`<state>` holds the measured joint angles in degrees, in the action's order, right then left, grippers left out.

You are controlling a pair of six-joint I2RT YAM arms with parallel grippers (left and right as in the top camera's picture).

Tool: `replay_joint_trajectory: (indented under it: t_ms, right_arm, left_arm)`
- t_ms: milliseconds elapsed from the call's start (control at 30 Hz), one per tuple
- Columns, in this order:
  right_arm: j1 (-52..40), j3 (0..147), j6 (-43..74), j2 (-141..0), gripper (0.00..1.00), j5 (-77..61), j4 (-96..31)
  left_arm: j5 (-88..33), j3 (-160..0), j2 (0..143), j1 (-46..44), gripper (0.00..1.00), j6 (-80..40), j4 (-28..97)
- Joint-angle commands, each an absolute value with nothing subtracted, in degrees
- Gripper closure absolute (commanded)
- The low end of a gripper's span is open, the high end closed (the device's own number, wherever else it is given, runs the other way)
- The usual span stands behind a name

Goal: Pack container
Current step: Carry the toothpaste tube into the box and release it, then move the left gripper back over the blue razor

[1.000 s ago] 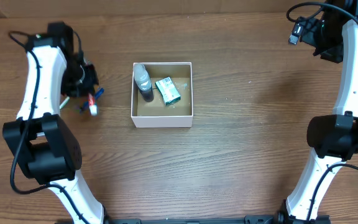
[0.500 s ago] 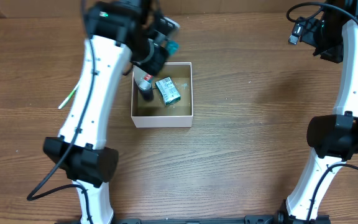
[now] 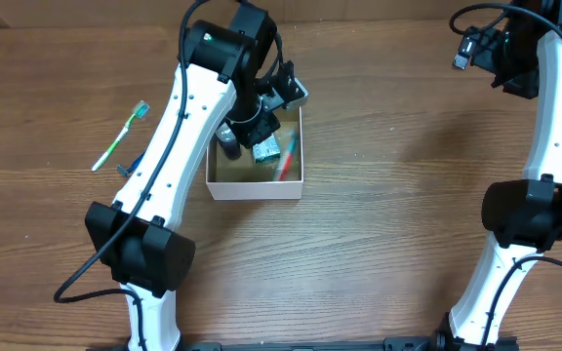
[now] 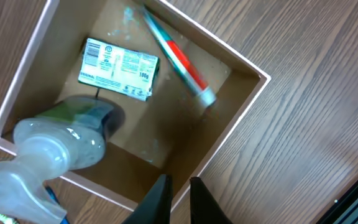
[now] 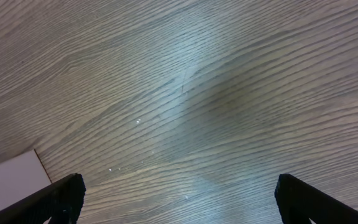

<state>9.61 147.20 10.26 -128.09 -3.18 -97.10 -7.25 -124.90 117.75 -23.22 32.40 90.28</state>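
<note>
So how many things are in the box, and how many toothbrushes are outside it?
Bottles in the box: 1
Green packets in the box: 1
Red tubes in the box: 1
Toothbrushes on the table: 1
Total: 4

Bottle [image 4: 73,134], green packet [image 4: 118,67] and tube [image 4: 178,57] crowd the container [image 4: 241,87]; its near corner lies bare.
</note>
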Motion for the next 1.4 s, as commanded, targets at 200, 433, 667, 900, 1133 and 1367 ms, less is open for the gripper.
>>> replay_joint_trajectory:
  t_ms: [200,433,667,900,1133,1367]
  right_arm:
    - [9.6,147.3,9.8,-126.3,0.0,-3.5,-97.0]
    - [9.6,147.3,9.8,-126.3,0.0,-3.5,-97.0]
    - [9.6,147.3,9.8,-126.3,0.0,-3.5,-97.0]
    - [9.6,147.3,9.8,-126.3,0.0,-3.5,-97.0]
    - [9.6,147.3,9.8,-126.3,0.0,-3.5,-97.0]
    - [9.6,147.3,9.8,-126.3,0.0,-3.5,-97.0]
  left_arm:
    - [-9.6,-133.2,117.3,-22.9,0.65,28.8,91.3]
    - [-3.2,-148.2,117.2,-15.3,0.48,12.2,94.9]
    - [-5.7,-146.8,117.3,1.4,0.12,8.3,96.7]
    - [-10.5,-132.6,117.4,11.4,0.09,7.7,91.0]
    - [-11.5,-109.8,117.4,12.0,0.09,10.3,74.9]
    - [-11.5,-99.0,117.4,11.9,0.04,12.0,63.4]
